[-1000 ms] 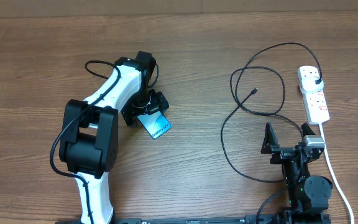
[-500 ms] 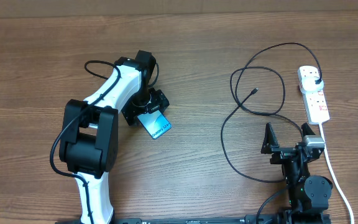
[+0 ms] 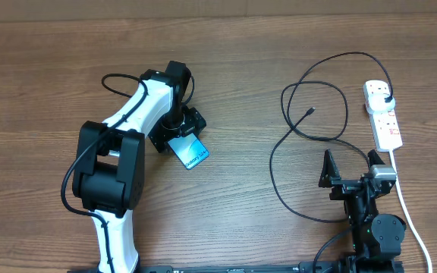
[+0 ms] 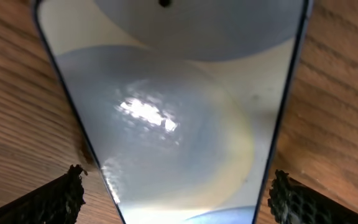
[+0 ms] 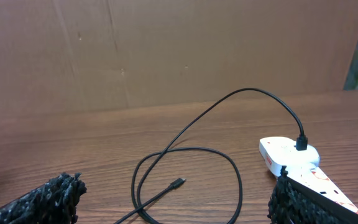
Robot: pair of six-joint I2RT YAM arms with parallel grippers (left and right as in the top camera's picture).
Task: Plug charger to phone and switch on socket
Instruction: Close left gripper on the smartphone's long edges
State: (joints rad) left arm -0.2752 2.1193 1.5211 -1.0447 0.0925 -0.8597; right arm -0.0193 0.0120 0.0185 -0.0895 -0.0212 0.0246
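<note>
phone [image 3: 195, 155]: upper end hidden under left pincer [image 3: 174, 133] overhead. Left wrist view crops it top and bottom, screen blurred. socket [image 3: 384, 115] switch positions and charger tip [image 3: 310, 111] too small to read.

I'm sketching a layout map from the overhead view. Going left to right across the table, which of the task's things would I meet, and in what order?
phone → charger's connector tip → socket
</note>
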